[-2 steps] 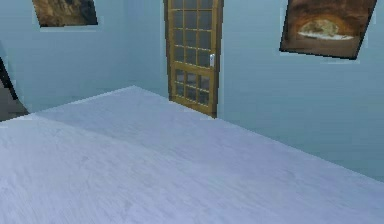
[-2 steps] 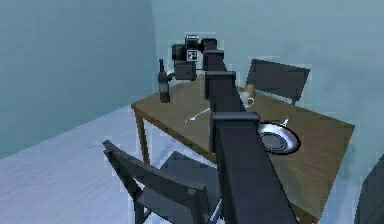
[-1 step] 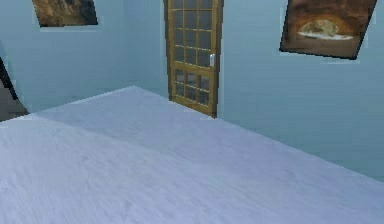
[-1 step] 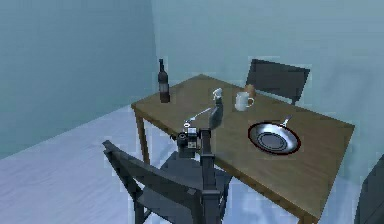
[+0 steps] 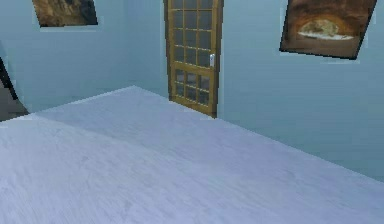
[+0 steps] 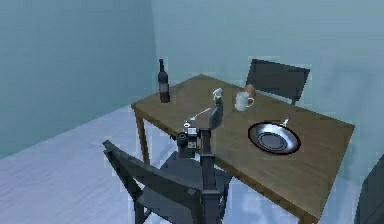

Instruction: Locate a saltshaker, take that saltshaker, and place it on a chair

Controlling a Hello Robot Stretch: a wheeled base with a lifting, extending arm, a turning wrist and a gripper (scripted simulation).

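In the arm side view a wooden table (image 6: 320,130) stands between two dark chairs, one at the near side (image 6: 160,185) and one at the far side (image 6: 276,78). The arm rises from the bottom edge over the near chair, with its white marked squares (image 6: 188,130) at the table's near edge. My gripper (image 6: 214,108) reaches up over the tabletop. A small pale thing (image 6: 217,96) sits at its far end with the tabletop behind it. It may be the saltshaker. I cannot tell whether the gripper holds anything.
On the table stand a dark bottle (image 6: 162,82), a white mug (image 6: 243,101) and a round silver pan (image 6: 272,138). The forward view has pale floor, a wooden glazed door (image 5: 193,55) in blue walls, and two framed pictures (image 5: 325,25) (image 5: 65,10).
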